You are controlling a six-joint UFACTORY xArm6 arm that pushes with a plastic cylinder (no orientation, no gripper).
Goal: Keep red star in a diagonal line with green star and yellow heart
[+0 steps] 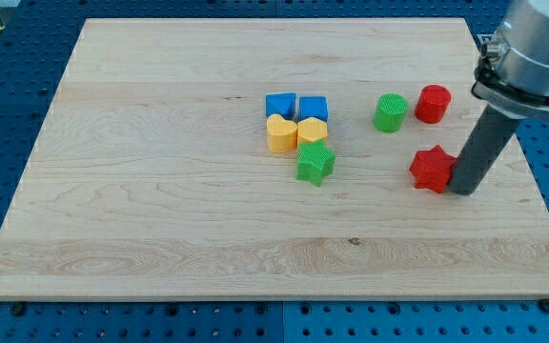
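The red star (432, 169) lies at the board's right. My tip (463, 190) stands right against the red star's right side. The green star (315, 162) lies near the board's middle, well to the left of the red star. The yellow heart (280, 134) sits up and left of the green star, touching a yellow block (312, 131) whose shape I cannot make out.
Two blue blocks (280, 105) (314, 108) sit just above the yellow ones. A green cylinder (390, 112) and a red cylinder (433, 103) stand above the red star. The wooden board (160, 210) ends near the right of my tip; blue pegboard surrounds it.
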